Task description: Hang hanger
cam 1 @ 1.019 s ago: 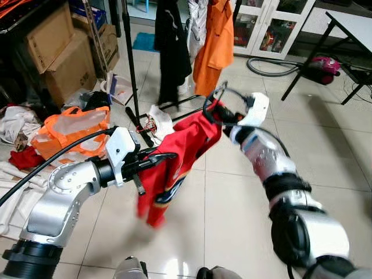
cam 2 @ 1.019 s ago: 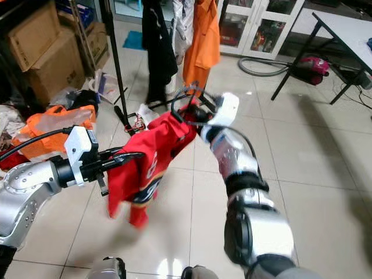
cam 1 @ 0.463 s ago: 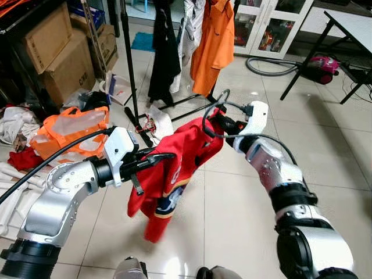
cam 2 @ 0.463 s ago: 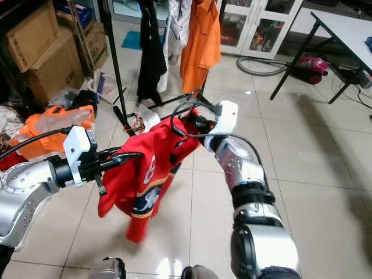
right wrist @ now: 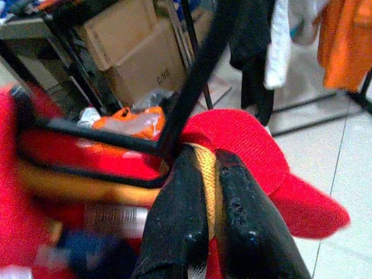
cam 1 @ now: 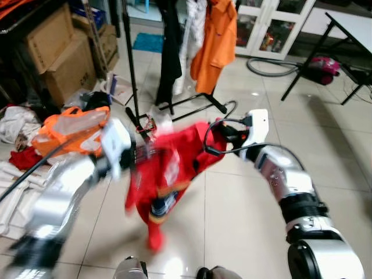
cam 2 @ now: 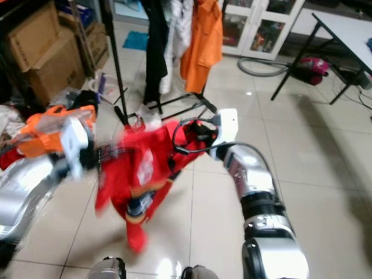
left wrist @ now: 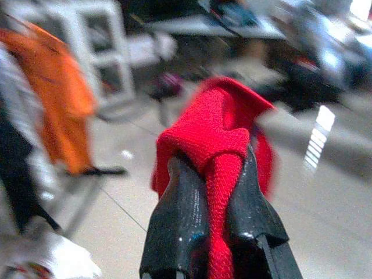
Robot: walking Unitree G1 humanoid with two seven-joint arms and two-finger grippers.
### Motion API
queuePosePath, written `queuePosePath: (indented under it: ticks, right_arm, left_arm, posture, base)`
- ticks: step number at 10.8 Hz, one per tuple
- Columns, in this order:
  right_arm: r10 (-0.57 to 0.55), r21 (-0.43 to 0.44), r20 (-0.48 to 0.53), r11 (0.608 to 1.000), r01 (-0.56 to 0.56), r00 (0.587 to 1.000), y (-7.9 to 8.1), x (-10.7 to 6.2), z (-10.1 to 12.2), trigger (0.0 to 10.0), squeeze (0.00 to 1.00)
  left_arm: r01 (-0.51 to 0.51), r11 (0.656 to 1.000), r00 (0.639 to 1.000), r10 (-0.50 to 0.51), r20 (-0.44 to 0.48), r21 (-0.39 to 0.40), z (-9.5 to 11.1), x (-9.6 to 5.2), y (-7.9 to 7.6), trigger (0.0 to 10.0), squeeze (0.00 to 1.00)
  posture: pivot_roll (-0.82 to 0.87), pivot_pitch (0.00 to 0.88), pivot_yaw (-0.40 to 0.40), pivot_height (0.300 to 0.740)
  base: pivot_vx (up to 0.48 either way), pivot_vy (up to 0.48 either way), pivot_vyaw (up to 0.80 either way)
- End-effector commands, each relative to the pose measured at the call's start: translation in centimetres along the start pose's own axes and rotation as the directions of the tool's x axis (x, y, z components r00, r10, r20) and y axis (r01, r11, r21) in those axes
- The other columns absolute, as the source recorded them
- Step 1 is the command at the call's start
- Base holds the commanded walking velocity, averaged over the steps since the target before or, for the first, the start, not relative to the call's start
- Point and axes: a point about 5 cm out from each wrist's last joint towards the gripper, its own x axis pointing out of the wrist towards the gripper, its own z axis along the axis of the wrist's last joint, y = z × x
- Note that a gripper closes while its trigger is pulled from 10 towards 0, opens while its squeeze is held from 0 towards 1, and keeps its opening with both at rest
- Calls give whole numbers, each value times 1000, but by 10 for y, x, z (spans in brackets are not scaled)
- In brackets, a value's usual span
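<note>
Both arms reach forward over the tiled floor (cam 1: 244, 221), the red shirt (cam 1: 168, 174) slung between them on a black hanger (right wrist: 174, 110) (left arm blurred). The left gripper (left wrist: 212, 174) is closed on a fold of red cloth. The right gripper (right wrist: 206, 174) pinches the collar's yellow trim just beside the hanger's hook. Beyond stands a clothes rack (cam 1: 131, 64).

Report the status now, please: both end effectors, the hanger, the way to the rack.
Left end effector shut on red jersey. Right end effector pinching jersey collar beside black hanger. Not hung yet. Rack ahead, orange garment hanging there.
</note>
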Motion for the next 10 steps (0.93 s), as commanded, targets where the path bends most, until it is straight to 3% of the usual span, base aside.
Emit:
queuePosePath:
  ticks: [1,2,3,4,5,6,7,8,10]
  right_arm:
    - [72,1,-23,997,-72,997,10,3,-2,1882,0]
    - [77,11,-12,997,-77,997,8,2,3,0,0]
    - [82,37,15,996,-83,997,7,1,13,0,0]
    - [87,39,32,995,-88,996,7,1,19,0,847]
    - [91,36,40,995,-93,995,7,1,22,0,1000]
    - [88,12,36,996,-89,995,6,1,24,9373,1000]
    - [90,-3,35,996,-90,995,5,2,26,10000,1000]
    - [93,-35,29,995,-92,995,2,1,29,10000,1000]
    - [149,-238,-37,959,-154,988,-5,-3,43,10000,1000]
  left_arm:
    - [-35,998,992,28,121,55,20,13,0,10000,0]
    - [-90,995,980,80,180,48,22,22,-2,10000,0]
    - [-80,997,973,77,217,6,20,33,-14,10000,0]
    - [-55,998,974,57,221,-16,17,36,-22,10000,0]
    - [-38,999,973,44,226,-28,13,38,-27,10000,0]
    - [-13,999,973,20,228,-32,12,39,-30,10000,0]
    - [8,1000,974,-1,226,-30,12,38,-33,10000,0]
    - [30,999,975,-23,221,-27,11,38,-35,10000,0]
    - [118,993,974,-113,196,-16,9,33,-46,10000,0]
  posture:
    - [102,66,-134,740]
    - [93,66,-143,740]
    - [81,66,-152,740]
    - [76,66,-153,740]
    - [74,67,-154,740]
    - [72,68,-154,740]
    - [72,68,-154,740]
    - [75,70,-149,740]
    - [80,77,-143,740]
  base:
    - [0,0,0]
    - [0,0,0]
    - [0,0,0]
    - [0,0,0]
    - [0,0,0]
    - [0,0,0]
    - [0,0,0]
    - [0,0,0]
    - [0,0,0]
